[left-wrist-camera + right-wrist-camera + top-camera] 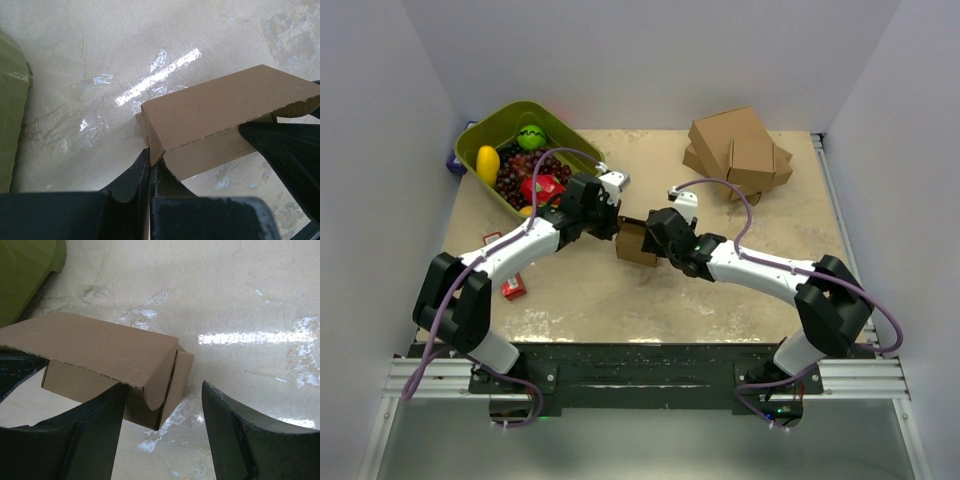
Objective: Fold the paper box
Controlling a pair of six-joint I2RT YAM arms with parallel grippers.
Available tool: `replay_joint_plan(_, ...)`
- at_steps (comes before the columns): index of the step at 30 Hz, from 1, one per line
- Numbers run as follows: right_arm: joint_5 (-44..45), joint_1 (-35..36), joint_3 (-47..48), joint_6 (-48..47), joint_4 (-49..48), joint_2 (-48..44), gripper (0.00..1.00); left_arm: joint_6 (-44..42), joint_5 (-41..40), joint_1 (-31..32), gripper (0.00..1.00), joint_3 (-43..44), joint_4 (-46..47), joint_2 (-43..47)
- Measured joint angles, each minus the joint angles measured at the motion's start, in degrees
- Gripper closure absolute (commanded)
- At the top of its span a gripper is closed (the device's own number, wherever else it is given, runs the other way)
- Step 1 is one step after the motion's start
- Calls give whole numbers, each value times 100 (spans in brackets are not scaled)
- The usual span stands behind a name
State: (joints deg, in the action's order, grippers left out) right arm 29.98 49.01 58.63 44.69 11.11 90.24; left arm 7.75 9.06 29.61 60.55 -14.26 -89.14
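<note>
Item: paper box, plain brown cardboard, sitting at mid-worktop directly between the two grippers, walls partly raised, one broad panel with a ragged free edge overhanging an open side. Left gripper: closed, pinching a thin cardboard wall at one corner of the box. Right gripper: jaws standing apart around the box's opposite end corner, one finger just beside the side wall, the other clear of it, gripping nothing. Also present: a green tub of fruit lying beyond the box on the left gripper's side, and a stack of larger cartons lying beyond the box on the right gripper's side, well apart from it. Step in hand, as judged: the left gripper is anchoring the box while the overhanging panel is waiting to be folded shut. Next move, as judged: the right gripper is needing a hold on that free edge to press it down over the open side without skidding the light box out of the pinch.
</note>
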Motion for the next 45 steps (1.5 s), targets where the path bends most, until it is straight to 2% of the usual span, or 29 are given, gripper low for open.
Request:
replay_joint_plan(11,-522,-136,-190,341,-315,-50,36,-9,94,0,100,0,-2,-2)
replay_joint_plan(45,-208,-92,-35,306,-422,238,39,348,94,-9,100,363,-739,48)
